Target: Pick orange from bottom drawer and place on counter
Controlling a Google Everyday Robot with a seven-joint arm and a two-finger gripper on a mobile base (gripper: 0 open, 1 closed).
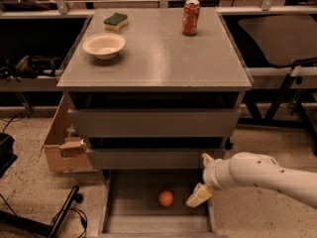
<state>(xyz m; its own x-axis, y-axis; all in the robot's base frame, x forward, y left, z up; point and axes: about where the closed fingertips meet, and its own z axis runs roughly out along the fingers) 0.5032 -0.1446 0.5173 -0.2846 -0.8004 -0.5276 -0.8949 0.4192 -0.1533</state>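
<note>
The hand (200,194) hangs low over the right side of the open bottom drawer (130,219), at the end of a pale arm (270,175) that reaches in from the right; it is fully open, and it holds nothing. Just to its left, not touching it, the orange (166,198) lies on the drawer's grey floor, near the middle. Above, the two wider drawers (153,124) are pushed in. On the grey tabletop (163,66) of the cabinet stand a white bowl (104,45) at the left, a green and yellow sponge (116,20) behind it, and a red soda can (190,17) upright at the back right. A cardboard box (58,145) sits on the floor to the cabinet's left.
</note>
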